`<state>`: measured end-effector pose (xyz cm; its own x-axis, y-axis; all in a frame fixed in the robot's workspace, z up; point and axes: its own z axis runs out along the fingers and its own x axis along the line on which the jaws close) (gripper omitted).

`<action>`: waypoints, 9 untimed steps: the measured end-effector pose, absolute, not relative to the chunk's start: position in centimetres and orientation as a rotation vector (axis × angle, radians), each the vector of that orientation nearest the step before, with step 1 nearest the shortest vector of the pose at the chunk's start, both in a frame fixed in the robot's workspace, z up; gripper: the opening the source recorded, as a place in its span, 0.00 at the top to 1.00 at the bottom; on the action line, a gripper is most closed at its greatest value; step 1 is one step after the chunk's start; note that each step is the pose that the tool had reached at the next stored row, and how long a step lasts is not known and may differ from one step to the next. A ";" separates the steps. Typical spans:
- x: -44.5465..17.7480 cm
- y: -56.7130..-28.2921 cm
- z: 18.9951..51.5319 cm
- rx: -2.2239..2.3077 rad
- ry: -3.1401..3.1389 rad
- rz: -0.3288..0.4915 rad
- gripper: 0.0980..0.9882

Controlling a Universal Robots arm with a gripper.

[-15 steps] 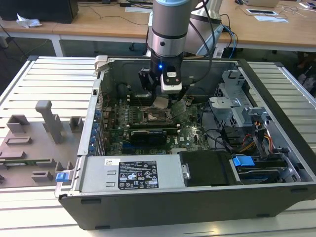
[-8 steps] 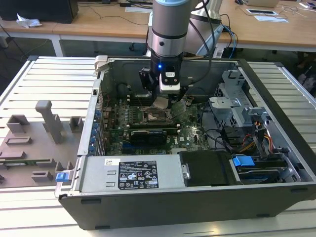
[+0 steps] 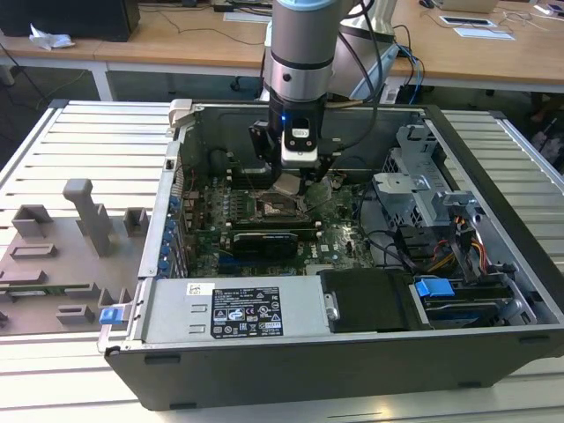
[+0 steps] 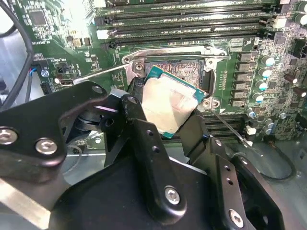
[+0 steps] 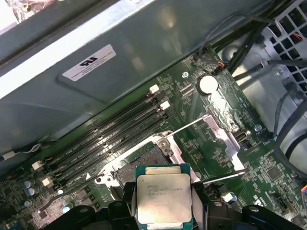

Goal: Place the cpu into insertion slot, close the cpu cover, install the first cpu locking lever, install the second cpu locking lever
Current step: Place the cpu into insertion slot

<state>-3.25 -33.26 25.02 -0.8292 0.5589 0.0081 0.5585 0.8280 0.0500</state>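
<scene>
Slatted pale surface [image 3: 79, 141] carries the open case [image 3: 291, 366]; my tool [image 4: 165, 115] pinches the cpu [image 5: 164, 201] just above the insertion slot [image 4: 182, 70]. It looks tilted, so it could land crooked and scrape the slot.

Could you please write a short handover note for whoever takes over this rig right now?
The gripper is shut on the small square silver-topped cpu, holding it just over the socket, not seated.
The square dark insertion slot is empty, with its pins exposed.
The thin silver cpu cover stands open, and the thin wire locking levers are unlatched.
Done: cpu in grasp at the slot.
Left: seating it, closing the cover, latching both levers.
</scene>
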 end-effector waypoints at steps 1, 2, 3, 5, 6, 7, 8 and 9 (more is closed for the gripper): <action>-3.2 -33.3 25.0 0.940 2.987 0.066 0.50; -3.2 -33.3 25.0 0.952 2.981 0.056 0.50; -3.2 -33.3 25.0 0.959 2.977 0.052 0.50; -3.2 -33.3 25.0 0.978 2.970 0.047 0.50; -3.2 -33.3 25.0 0.987 2.967 0.046 0.50; -3.2 -33.3 25.0 0.997 2.964 0.046 0.50; -3.2 -33.3 25.0 1.005 2.961 0.045 0.50; -3.2 -33.3 25.0 1.026 2.953 0.044 0.50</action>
<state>-3.24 -33.26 25.00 -0.7845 0.6201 -0.0052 0.6197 0.7842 0.0313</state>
